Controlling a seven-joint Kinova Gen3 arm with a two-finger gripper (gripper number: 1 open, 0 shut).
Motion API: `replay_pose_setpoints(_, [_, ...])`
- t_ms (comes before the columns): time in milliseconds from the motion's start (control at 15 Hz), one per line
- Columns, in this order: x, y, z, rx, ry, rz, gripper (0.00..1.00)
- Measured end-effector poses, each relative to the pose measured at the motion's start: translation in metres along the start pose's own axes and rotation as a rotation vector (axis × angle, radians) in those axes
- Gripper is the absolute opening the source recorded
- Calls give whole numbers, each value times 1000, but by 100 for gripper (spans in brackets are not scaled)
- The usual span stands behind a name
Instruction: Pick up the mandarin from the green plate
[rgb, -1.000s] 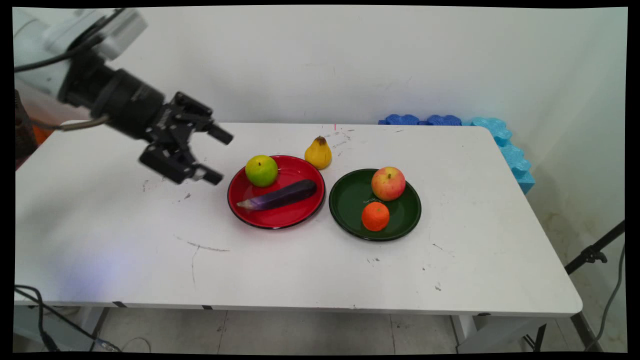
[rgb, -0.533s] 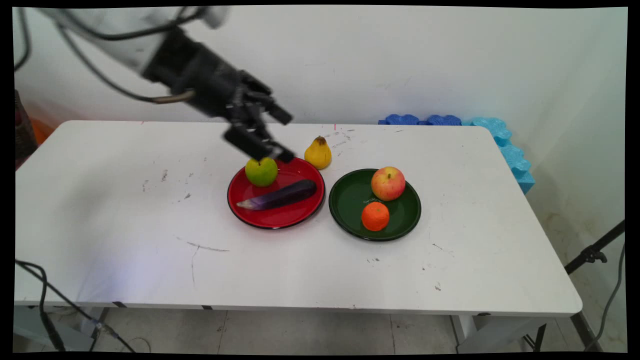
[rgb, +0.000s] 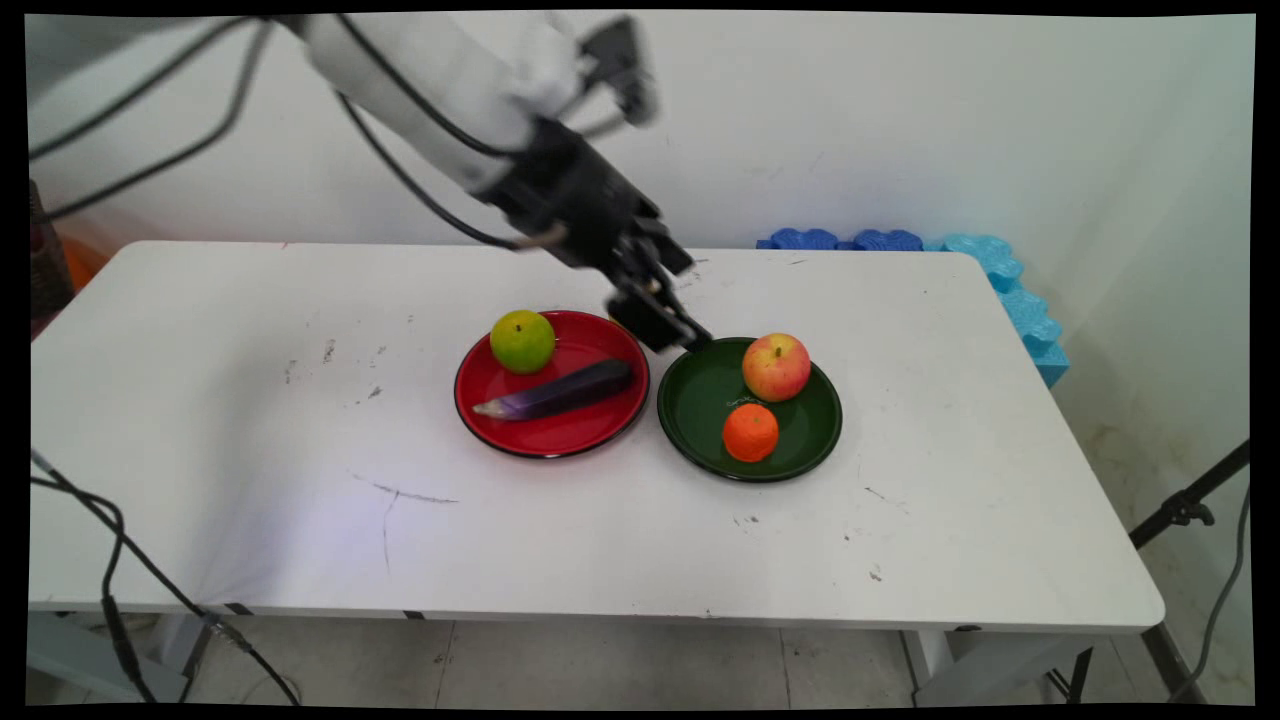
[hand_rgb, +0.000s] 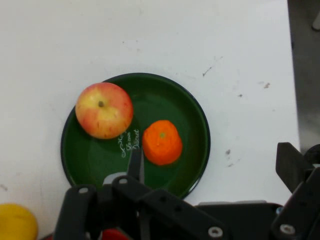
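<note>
The gripper (rgb: 672, 312), fingers apart, hovers over the green plate's (rgb: 700, 455) far-left rim — nearest the red apple (rgb: 776, 367), likely smooth, rigid, graspable across its middle.

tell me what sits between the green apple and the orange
In the main view, the purple eggplant on the red plate lies between the green apple and the orange.

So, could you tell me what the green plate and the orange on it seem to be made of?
The green plate looks like glazed ceramic or hard plastic: its dark surface is glossy and reflects light, with white lettering printed at its centre. The orange looks like a moulded plastic or foam replica: its colour is flat and even, its finish matte, its shape slightly blocky. Neither can be told for certain.
</note>
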Motion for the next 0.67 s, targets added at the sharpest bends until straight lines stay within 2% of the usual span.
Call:
replay_pose_setpoints(267, [8,-1,51,11,-39,5,100])
replay_pose_setpoints(667, [1,1,122,13,-118,-33,100])
